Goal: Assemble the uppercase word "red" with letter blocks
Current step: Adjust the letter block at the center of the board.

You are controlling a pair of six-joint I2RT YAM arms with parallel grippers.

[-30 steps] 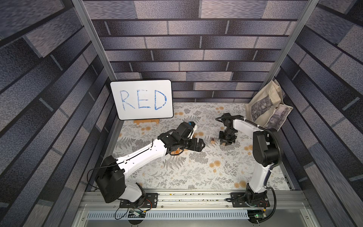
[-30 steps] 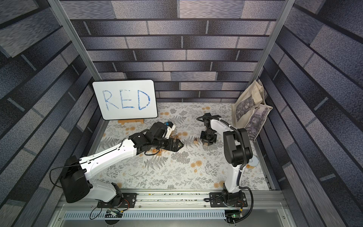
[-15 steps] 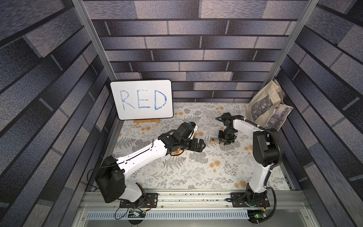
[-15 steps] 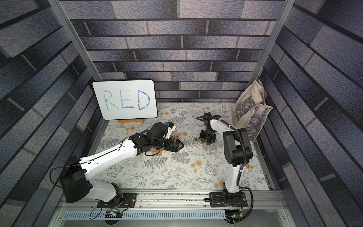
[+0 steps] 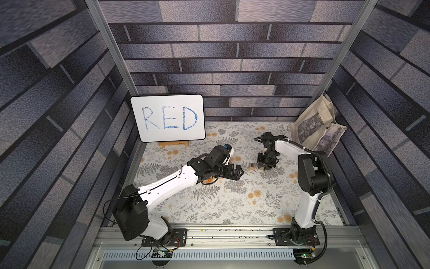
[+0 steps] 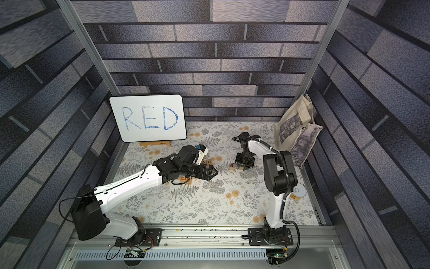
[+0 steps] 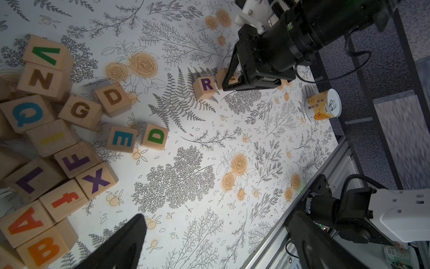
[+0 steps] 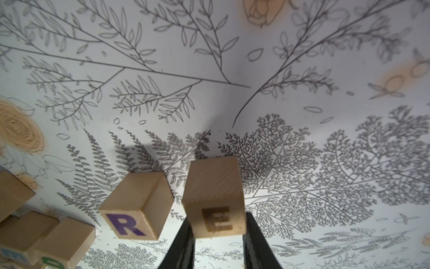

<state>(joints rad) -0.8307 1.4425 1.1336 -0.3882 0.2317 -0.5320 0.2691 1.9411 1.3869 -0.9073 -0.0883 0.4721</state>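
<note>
Pinching the light, stiff, probably slick wooden E block (image 8: 214,186) by opposite flat faces in the clamped right hand (image 8: 217,229), holding the left hand (image 5: 238,171) spread wide, empty.

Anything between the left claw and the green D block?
Nothing visible does. In the left wrist view only bare mat lies between the open left claw and the green D block. The blue E block sits close beside it and might crowd one finger.
</note>
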